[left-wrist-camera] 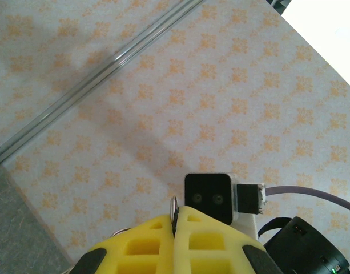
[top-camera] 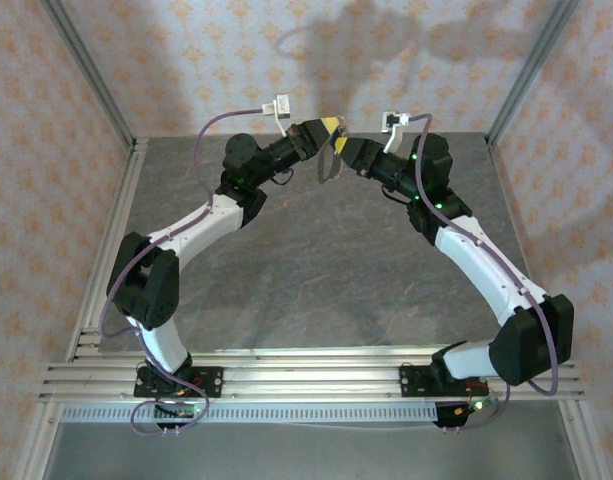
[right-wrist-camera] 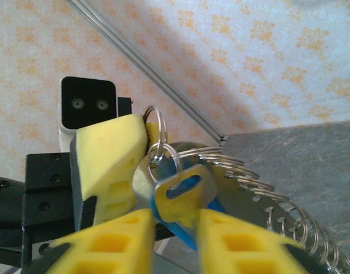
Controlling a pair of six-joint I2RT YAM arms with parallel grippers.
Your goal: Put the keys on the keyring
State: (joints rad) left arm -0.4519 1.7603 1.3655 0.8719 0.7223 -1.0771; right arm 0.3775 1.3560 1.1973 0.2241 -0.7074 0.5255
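Peach-patterned walls back a grey stone-look table (top-camera: 286, 285), and both arms meet in the air over its twelve o'clock edge.

The right gripper (right-wrist-camera: 175, 216) has its yellow foam jaws close against either edge of the tiny key with a bright blue rounded head (right-wrist-camera: 202, 181), still closing on it. At the key's eleven o'clock, thin round metal split rings (right-wrist-camera: 156, 128) stand touching its head. The left gripper (left-wrist-camera: 176, 212) is pressed fully shut on one of them, which pokes out at its tips. From there the keyring (right-wrist-camera: 260, 188), a pale chain-like loop of linked coils, trails off towards four o'clock and hangs free above the table.

This looks like the threading step itself, with key and ring brought together but the join hidden. Next, I judge, the left must hold steady while the right feeds the key's hole along the ring with a small turn.
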